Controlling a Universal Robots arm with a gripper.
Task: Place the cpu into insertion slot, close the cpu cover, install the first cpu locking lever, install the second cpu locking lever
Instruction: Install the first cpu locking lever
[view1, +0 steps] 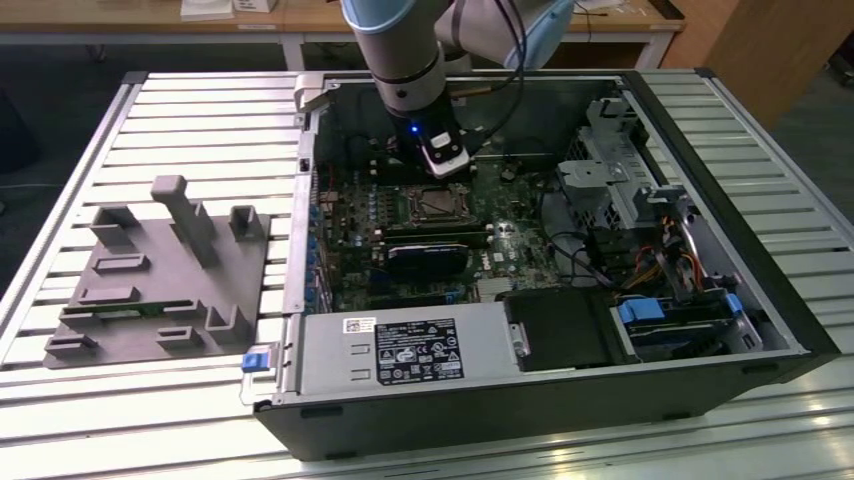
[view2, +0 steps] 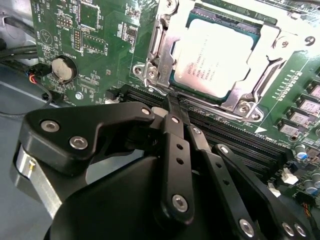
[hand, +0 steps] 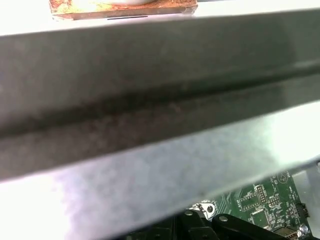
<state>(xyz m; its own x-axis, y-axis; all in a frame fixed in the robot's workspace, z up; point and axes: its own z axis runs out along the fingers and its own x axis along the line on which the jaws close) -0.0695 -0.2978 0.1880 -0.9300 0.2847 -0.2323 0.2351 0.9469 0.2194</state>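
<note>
- We saw one cpu (view2: 212, 55), a pale silvery square with faint print, seated in the insertion slot (view2: 175, 75) on the green motherboard (view2: 100, 30).
- One cpu cover (view2: 270, 50), a silvery metal frame, lay closed down around the chip, which showed through its window.
- The black pincer (view2: 175, 102) had its fingers drawn together, tips at the near edge of the cover; whether they gripped a thin lever there, we could not tell.
- In the exterior view the arm (view1: 404, 60) reached into the open computer case (view1: 747, 290) on the slatted surface (view1: 200, 120).
</note>
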